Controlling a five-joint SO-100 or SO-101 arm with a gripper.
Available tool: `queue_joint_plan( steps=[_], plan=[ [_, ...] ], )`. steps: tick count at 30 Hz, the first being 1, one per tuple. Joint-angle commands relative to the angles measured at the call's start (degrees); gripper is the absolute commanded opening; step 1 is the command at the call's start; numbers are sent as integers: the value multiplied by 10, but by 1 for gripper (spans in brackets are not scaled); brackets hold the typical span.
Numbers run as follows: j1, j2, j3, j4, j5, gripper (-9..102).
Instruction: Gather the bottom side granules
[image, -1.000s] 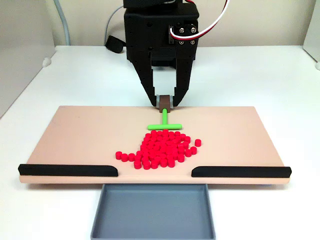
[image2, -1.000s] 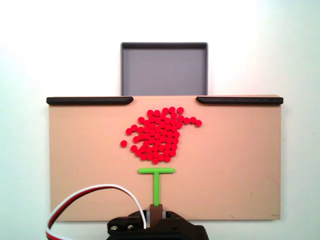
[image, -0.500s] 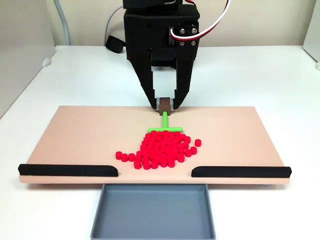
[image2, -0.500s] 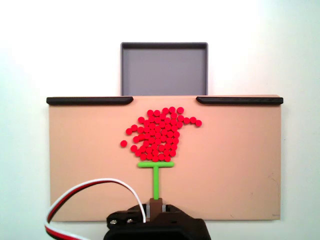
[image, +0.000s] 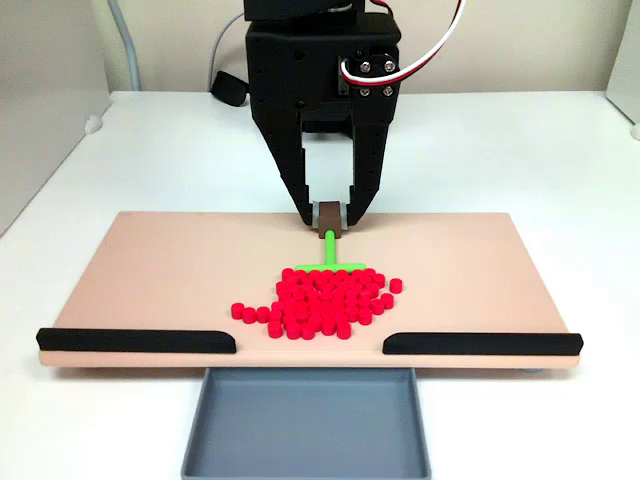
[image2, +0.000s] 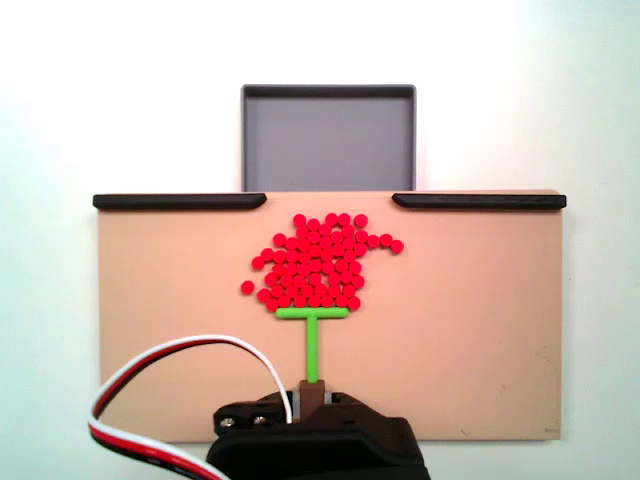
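The granules (image: 325, 300) (image2: 318, 262) are small red beads packed in one cluster at the middle of the tan board (image: 150, 280) (image2: 470, 330). A green T-shaped tool (image: 328, 258) (image2: 312, 335) has its crossbar pressed against the cluster's edge on the arm's side. My black gripper (image: 329, 214) (image2: 311, 392) is shut on the brown block at the end of the tool's stem. One bead (image2: 247, 287) lies slightly apart at the cluster's left in a fixed view.
Two black rails (image: 137, 341) (image: 482, 344) line the board's edge away from the arm, with a gap between them. A grey tray (image: 307, 420) (image2: 328, 140) sits just beyond that gap. Red, white and black wires (image2: 160, 360) trail from the arm.
The gripper pushed the green tool toward the rails. Its crossbar reached the beads and squeezed the cluster's arm-side edge inward, making the pile tighter.
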Motion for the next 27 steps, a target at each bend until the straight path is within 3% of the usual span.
queue_joint_plan(
  steps=[1,27],
  plan=[
    [4,-17,-5,-5,1,0],
    [5,-56,-48,-5,7,0]
  ],
)
